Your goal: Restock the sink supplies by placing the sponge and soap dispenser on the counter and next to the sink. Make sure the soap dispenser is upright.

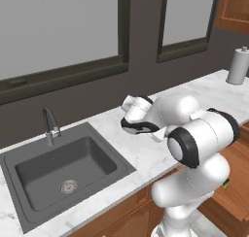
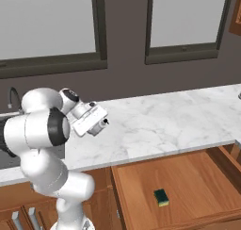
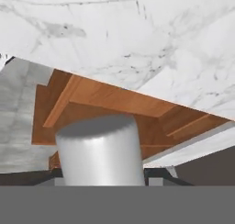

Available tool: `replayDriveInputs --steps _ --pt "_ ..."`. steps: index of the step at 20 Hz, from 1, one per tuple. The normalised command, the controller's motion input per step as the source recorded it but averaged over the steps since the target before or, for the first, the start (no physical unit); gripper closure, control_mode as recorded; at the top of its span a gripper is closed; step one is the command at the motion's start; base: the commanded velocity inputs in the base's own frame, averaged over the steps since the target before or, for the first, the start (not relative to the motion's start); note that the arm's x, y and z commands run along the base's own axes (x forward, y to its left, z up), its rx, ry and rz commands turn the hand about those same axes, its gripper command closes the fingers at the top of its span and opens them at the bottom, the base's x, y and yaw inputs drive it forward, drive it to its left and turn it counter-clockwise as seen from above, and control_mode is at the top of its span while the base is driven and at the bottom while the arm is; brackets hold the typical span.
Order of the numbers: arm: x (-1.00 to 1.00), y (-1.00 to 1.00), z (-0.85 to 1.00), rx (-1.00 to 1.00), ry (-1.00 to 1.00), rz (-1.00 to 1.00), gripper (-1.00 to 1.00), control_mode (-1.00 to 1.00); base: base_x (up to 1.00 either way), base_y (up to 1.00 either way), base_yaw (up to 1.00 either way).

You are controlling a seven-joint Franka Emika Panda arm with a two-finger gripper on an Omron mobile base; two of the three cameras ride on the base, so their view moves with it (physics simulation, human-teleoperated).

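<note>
A pale grey cylinder, the body of the soap dispenser [image 3: 98, 149], stands between my gripper's [image 3: 105, 178] dark fingertips, and the gripper is shut on it. Its pump top is hidden. My gripper [image 2: 101, 122] hangs over the white marble counter [image 2: 164, 125] just right of the sink [image 1: 63, 168], near the counter's front edge. The sponge [image 2: 161, 197], yellow with a dark green layer, lies in the open wooden drawer [image 2: 188, 177] below the counter.
A slim metal faucet [image 1: 49, 126] rises behind the sink. A white paper towel roll [image 1: 238, 66] stands at the counter's far right. The open drawer [image 1: 233, 182] juts out beside my base. Windows line the dark wall behind.
</note>
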Motion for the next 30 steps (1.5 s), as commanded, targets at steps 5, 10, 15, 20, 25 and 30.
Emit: replayDriveInputs --steps 5,10,15,20,25,30 --pt "0.35 0.53 -0.02 -0.06 0.13 0.00 1.00 -1.00 0.00 0.00 0.00" --pt "0.32 0.45 -0.09 -0.08 0.14 0.00 1.00 -1.00 0.00 0.00 0.00" --pt "0.22 0.40 -0.18 -0.08 0.14 0.00 1.00 -1.00 0.00 0.00 0.00" --pt "0.14 0.23 -0.21 -0.02 0.04 0.00 1.00 -1.00 0.00 0.00 0.00" --pt "0.08 0.16 -0.20 -0.03 0.00 0.00 1.00 -1.00 0.00 0.00 0.00" --pt "0.16 0.19 -0.22 -0.08 0.00 0.00 1.00 -1.00 0.00 0.00 0.00"
